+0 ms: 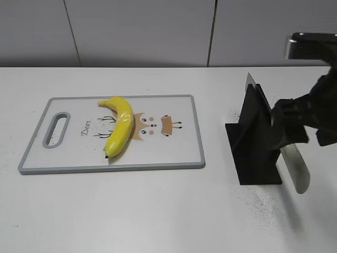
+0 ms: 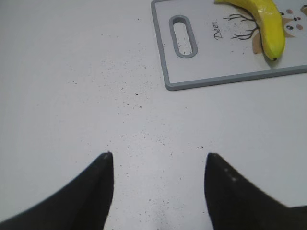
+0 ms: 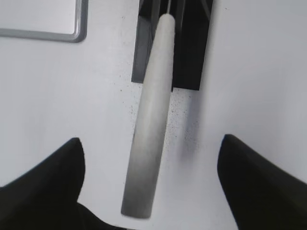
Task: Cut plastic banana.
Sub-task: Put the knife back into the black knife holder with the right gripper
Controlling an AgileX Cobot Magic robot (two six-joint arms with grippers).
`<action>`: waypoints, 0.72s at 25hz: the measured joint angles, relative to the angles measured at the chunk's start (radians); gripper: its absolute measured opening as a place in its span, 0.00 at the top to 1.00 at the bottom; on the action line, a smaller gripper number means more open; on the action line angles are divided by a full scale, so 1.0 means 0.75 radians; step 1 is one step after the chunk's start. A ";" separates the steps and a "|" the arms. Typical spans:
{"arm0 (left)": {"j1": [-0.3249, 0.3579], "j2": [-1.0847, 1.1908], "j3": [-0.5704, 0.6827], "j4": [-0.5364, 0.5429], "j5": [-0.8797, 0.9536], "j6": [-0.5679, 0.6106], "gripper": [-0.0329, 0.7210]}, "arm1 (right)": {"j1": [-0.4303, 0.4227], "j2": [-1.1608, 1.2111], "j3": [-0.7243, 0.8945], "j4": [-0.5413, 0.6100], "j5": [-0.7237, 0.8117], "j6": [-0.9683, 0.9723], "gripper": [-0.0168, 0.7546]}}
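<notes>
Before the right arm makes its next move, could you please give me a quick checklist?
1. Banana lying on board: ok.
2. Knife resting in stand: ok.
3. Right claw open, handle below its fingers: ok.
4. Knife gripped: not ok, fingers not closed on it.
5. Left claw open over bare table, off the board: ok.
6. Which way the blade edge faces: cannot tell.
</notes>
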 joint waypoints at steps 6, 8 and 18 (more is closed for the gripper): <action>0.000 0.000 0.001 0.000 0.000 0.000 0.21 | 0.000 -0.359 0.037 0.003 0.105 -0.224 0.16; 0.000 0.000 0.001 0.000 0.000 0.000 0.21 | 0.000 -0.516 0.107 0.004 0.096 -0.259 0.19; 0.000 0.000 0.002 0.000 0.000 0.000 0.22 | 0.000 -1.277 0.491 -0.057 0.083 -0.283 0.25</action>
